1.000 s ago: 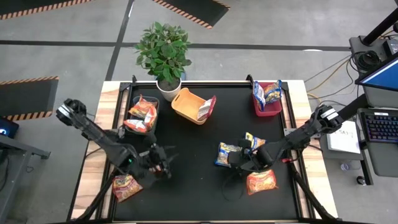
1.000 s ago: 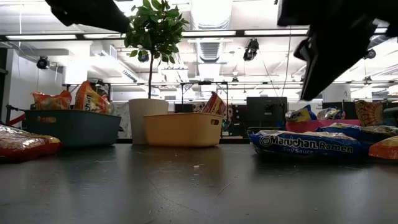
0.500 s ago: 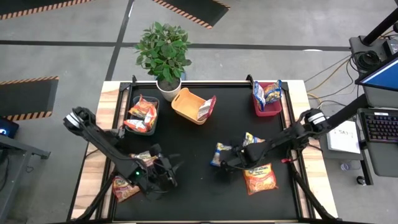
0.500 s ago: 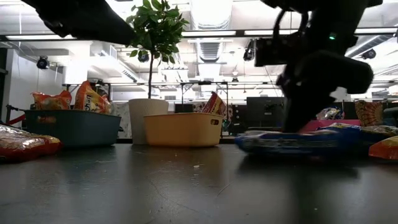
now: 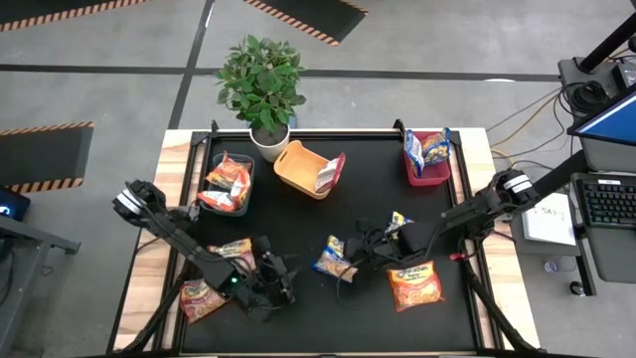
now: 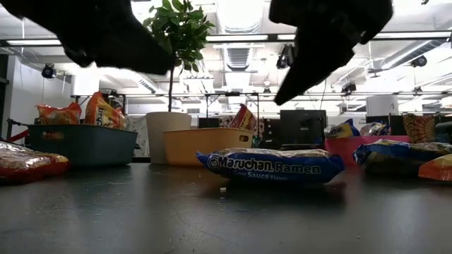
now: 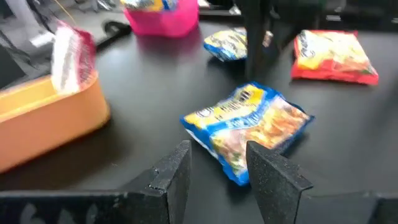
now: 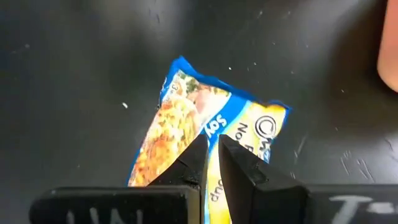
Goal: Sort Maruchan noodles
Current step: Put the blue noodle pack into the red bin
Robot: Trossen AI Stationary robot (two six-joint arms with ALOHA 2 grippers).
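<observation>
The black tabletop (image 5: 298,214) carries 2 blue-and-yellow noodle packets, one lying flat at its center. The right hand (image 5: 350,267) hovers above it, fingers pressed together; the left hand (image 5: 283,288) waits nearby, spread. Ceiling lights glow behind.
</observation>
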